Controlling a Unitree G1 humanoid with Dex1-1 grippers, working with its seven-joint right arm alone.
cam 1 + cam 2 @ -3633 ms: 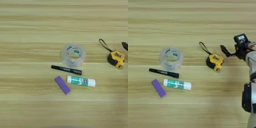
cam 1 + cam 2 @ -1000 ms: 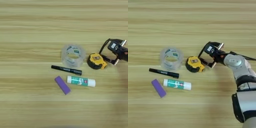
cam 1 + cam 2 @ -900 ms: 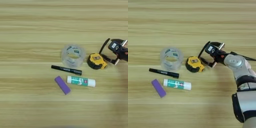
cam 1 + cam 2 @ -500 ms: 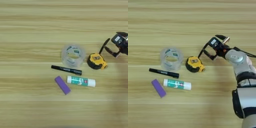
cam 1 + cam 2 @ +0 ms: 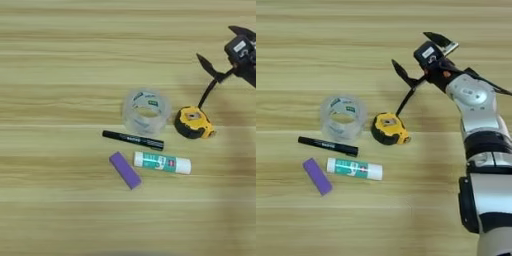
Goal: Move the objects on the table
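Observation:
Several small objects lie in a cluster on the wooden table (image 5: 60, 220). A clear tape roll (image 5: 343, 117) stands at the left of the group, with a yellow tape measure (image 5: 389, 128) just right of it. In front of them lie a black marker (image 5: 328, 145), a white-green glue stick (image 5: 354, 168) and a purple eraser (image 5: 317, 176). The measure's black strap (image 5: 405, 102) stretches back and right toward my right gripper (image 5: 420, 56). That gripper hovers behind the measure, open, its fingers spread wide. The strap's end reaches the nearer finger; I cannot tell if they touch.
My silver forearm (image 5: 476, 107) comes in along the right side of the right eye view, from the bottom edge up to the gripper. Bare wood surrounds the cluster on the left, far side and near side.
Since 3.6 s ago the tape measure has shifted left to beside the tape roll. In the last half second the gripper has drawn back from it with its fingers still spread; the measure stayed put.

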